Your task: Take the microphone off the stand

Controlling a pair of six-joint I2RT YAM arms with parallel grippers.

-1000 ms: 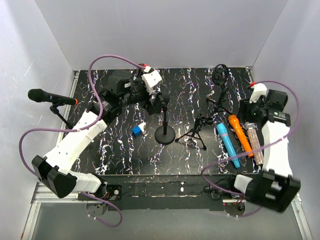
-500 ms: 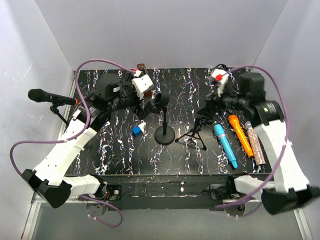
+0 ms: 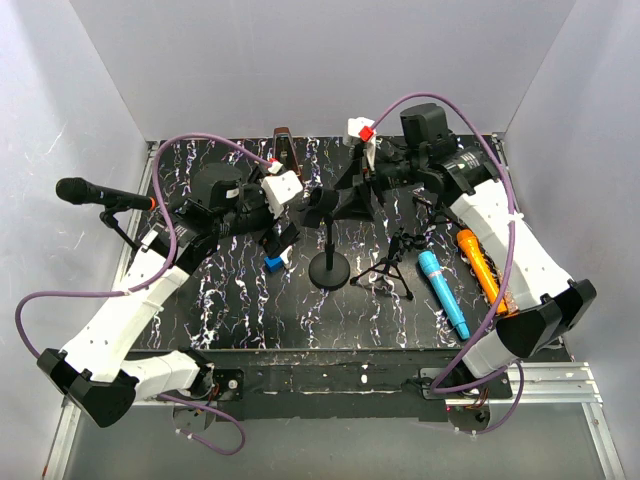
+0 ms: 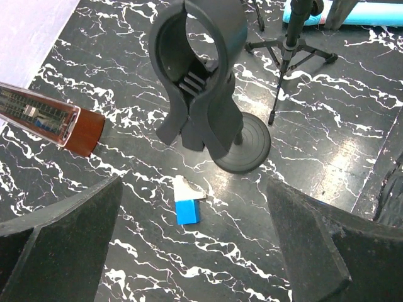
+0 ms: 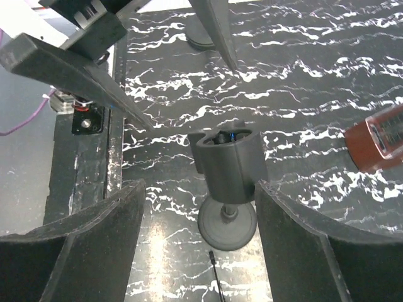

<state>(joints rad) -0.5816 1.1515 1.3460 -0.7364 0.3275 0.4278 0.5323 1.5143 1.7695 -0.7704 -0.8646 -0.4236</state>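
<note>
With the left gripper [image 4: 194,185] and right gripper [image 5: 200,185] both released and bare, flanking the empty clip [image 4: 204,119] of the round-based stand [image 3: 329,270] at centre, the black microphone [image 3: 85,191] sits clipped in its side stand [image 3: 120,228] at 9 o'clock, but removal from the round-based stand looks done.

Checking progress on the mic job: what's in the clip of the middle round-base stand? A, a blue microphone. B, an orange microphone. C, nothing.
C: the clip on the round-base stand is empty; the blue microphone and orange microphone lie on the table.
</note>
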